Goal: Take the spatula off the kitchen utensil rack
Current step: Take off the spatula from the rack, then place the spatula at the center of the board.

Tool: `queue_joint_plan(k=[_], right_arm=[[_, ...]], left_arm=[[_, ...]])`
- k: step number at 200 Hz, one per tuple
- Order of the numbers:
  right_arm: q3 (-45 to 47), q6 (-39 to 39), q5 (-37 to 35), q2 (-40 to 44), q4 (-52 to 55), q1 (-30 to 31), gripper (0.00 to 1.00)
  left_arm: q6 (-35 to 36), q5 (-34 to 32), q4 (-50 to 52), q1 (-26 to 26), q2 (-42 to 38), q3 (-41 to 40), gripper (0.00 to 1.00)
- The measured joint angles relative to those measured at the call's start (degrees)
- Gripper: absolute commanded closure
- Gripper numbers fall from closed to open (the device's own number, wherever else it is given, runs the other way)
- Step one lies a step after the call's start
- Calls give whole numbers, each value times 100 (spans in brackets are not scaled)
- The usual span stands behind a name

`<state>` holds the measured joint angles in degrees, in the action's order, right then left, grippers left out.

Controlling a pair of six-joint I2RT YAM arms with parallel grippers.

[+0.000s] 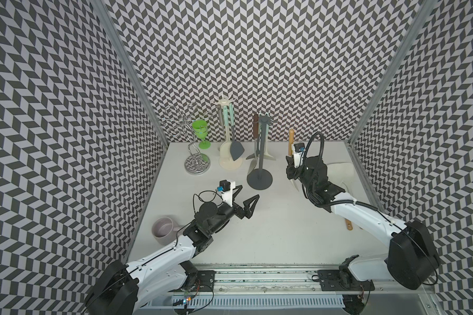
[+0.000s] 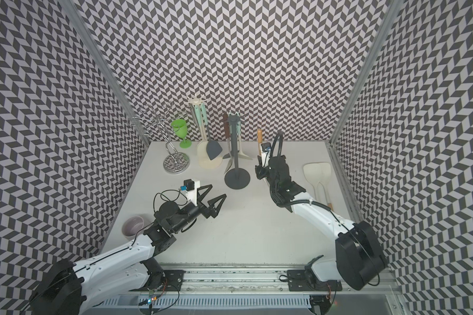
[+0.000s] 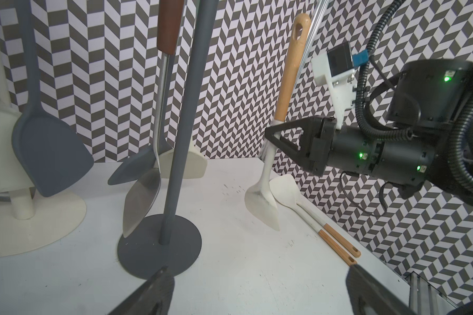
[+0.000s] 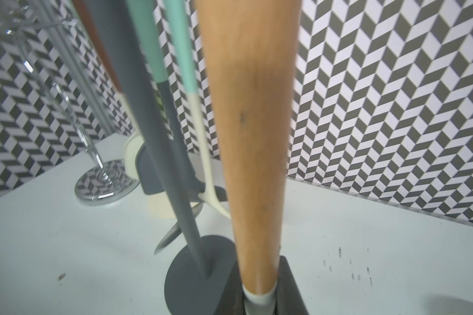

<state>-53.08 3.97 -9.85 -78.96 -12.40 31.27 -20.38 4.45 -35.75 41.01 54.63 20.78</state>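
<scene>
While our right hand [image 3: 269,139] pinches the cream spatula [image 3: 286,81] at its neck, clear of the grey utensil rack [image 3: 186,109] beside it, the blade below could pivot in that narrow grip and strike the worktop [image 3: 257,272] — our left hand [image 1: 249,191] hangs wide, empty.

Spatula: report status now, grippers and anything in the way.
Right gripper shut on wood-handled spatula, roughly upright, clear of grey rack. Left gripper open, empty, near its base. Two spatulas lying on table beside the held one.
</scene>
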Motion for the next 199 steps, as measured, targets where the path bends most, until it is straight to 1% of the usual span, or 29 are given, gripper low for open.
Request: queue_joint_plan(k=[62,102,135,155,177,199], right_arm=[[55,1069,247,7,175,1071,100],[55,1582,275,-94,402,1558,100],[50,1902,96,-376,570,1860,100],[48,2055,-87,-520,756,2026,100],[74,2210,-251,-584,820,2194,100],[129,2302,-356,-584,815,2295,100]], left_arm=[[-122,-131,11,22,-588,-214,0],[-313,-114,-22,15,-531,-245,0],[-455,-24,-68,-76,-516,-299,1],[-570,44,-138,-184,-588,-396,7],[-745,227,-262,-396,-649,-496,17],[-960,455,-415,-680,-684,-614,23]])
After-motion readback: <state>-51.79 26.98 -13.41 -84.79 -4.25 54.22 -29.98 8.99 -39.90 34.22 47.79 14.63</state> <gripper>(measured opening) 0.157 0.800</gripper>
